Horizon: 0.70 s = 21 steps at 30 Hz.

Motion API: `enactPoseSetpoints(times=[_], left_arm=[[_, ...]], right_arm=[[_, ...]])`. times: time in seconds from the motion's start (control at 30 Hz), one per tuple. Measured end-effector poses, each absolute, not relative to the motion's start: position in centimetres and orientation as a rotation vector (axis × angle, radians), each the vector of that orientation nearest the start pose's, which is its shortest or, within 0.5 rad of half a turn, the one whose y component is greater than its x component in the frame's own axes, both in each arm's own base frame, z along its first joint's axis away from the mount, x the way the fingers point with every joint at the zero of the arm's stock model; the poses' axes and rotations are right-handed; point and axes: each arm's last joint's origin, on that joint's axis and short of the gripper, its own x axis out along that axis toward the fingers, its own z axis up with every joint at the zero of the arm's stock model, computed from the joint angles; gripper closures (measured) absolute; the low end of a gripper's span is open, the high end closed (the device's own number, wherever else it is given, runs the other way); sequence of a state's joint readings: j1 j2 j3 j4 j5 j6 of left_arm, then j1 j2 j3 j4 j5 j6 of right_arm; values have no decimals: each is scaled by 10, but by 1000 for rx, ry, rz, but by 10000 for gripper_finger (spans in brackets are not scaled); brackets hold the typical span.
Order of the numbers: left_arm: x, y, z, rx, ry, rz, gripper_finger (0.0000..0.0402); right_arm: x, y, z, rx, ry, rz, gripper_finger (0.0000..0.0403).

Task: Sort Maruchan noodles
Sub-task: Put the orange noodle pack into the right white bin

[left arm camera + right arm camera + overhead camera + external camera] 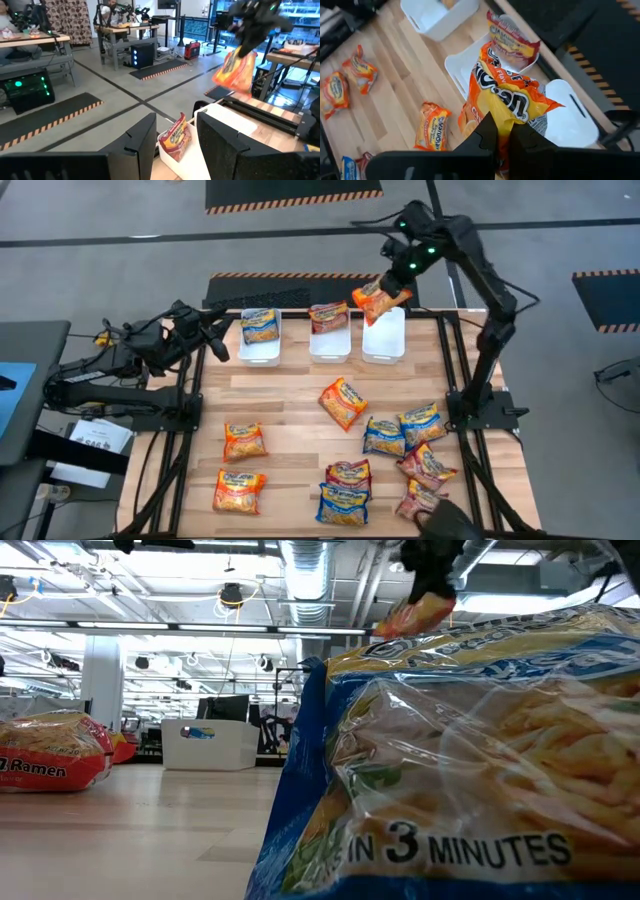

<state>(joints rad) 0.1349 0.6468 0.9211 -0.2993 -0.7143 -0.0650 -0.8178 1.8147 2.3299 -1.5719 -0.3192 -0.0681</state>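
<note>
Several Maruchan noodle packets lie flat on the wooden table: orange ones (343, 402) (244, 441), blue ones (384, 436) and maroon ones (427, 465). Three white bins stand along the far edge. The left bin (262, 352) holds a blue packet (260, 325). In the middle bin (330, 348) a maroon packet (329, 315) leans on the far rim. My right gripper (502, 137) is shut on an orange packet (380, 300) above the far end of the right bin (385, 340). My left gripper (180, 145) waits open and level by the left bin, touching nothing. My right gripper pinches one end of the orange packet (496, 116) between its two fingers, which slant down from above. The packet hangs below the fingers, crumpled near the hold, clear of the table and above the right bin (570, 120).
A blue packet (480, 760) lies close against the low camera and blocks most of that view. More packets are bunched at the table's near right (345, 492). Bare wood shows between the bins and the loose packets. The left arm's base stands on the table's left edge.
</note>
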Motion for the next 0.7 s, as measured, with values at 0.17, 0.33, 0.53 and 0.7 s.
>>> enactPoseSetpoints(times=[0.17, 0.33, 0.53, 0.7], left_arm=[[115, 35, 384, -53, 1, 850, 272], [115, 35, 384, -65, -4, 850, 272], [115, 35, 385, -82, -20, 849, 272], [115, 35, 385, -82, -21, 849, 272]], right_arm=[[197, -200, 475, 461, 849, -513, 374], [179, -175, 487, 417, 798, -588, 376], [155, -150, 464, 407, 650, -651, 373], [139, -135, 438, 400, 479, -677, 373]])
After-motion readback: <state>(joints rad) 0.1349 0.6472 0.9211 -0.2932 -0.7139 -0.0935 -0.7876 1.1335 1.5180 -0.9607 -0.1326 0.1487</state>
